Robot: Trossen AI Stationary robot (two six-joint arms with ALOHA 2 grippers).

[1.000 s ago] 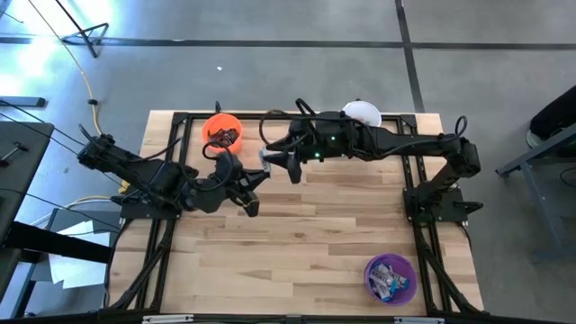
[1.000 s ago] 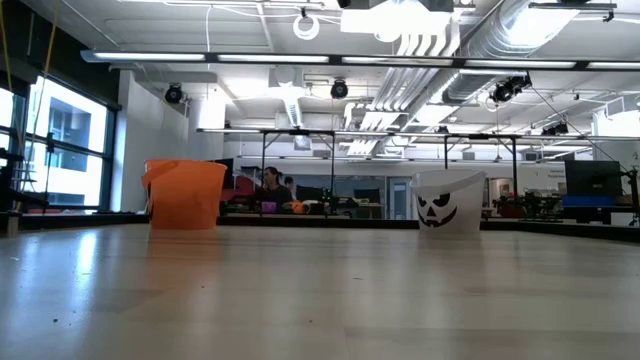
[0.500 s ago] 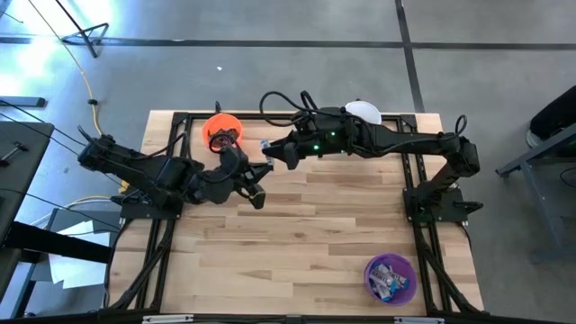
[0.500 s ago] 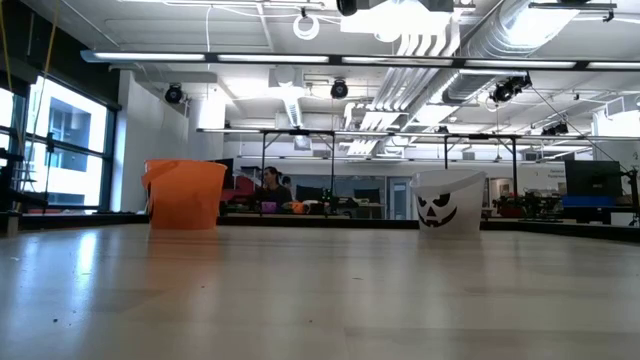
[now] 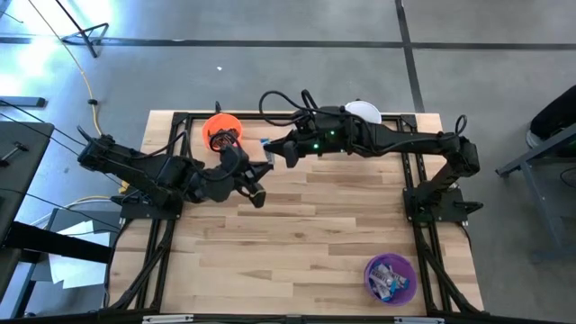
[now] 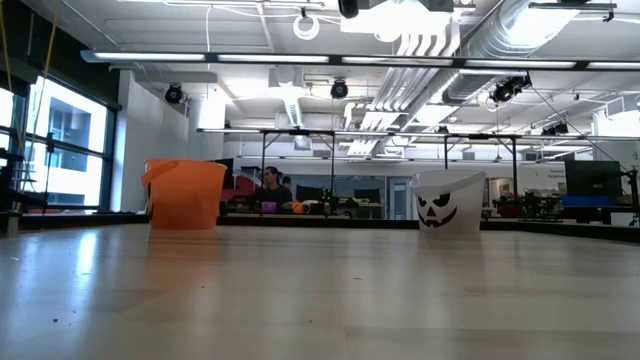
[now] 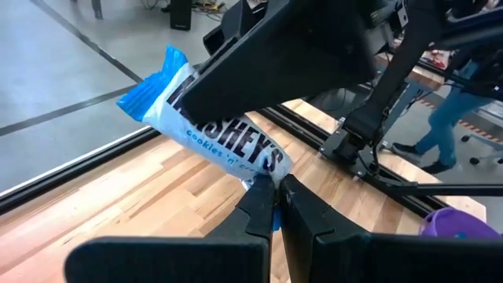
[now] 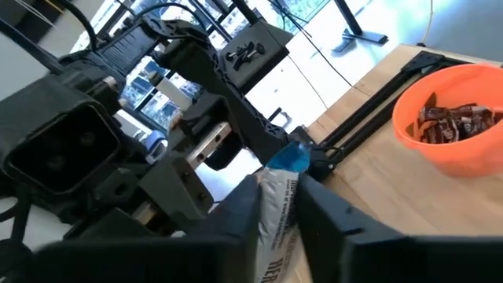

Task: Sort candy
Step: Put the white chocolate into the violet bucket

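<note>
A blue-and-white wrapped candy bar (image 7: 228,140) hangs in the air above the table's far middle, between my two grippers. My left gripper (image 7: 275,200) is shut on one end of it. My right gripper (image 8: 279,216) comes from the opposite side and is closed over the bar's middle. In the high view the candy bar (image 5: 267,146) shows just right of the orange cup (image 5: 222,132), which holds dark brown candy. Neither gripper shows in the low view. My left gripper pinches the bar's crimped end (image 7: 271,179) between its two fingertips, the fingers lying roughly across the bar. The bar reaches away past the fingers, clear of the table. My right gripper has the bar's middle (image 8: 273,200) between its two fingers (image 8: 244,212), one on each flat face, coming about level from the table's right. The blue end (image 8: 287,157) sticks out beyond them.
A white cup (image 5: 363,112) stands at the far edge behind the right arm. A purple cup (image 5: 390,277) with several wrapped pieces is at the near right corner. In the low view the orange cup (image 6: 185,195) and the white cup (image 6: 448,202) stand on the far side.
My right gripper has rolled about its wrist and shut on the candy bar. My left gripper has swung a little toward the far edge, bringing the bar up to the right gripper; it has stayed shut.
</note>
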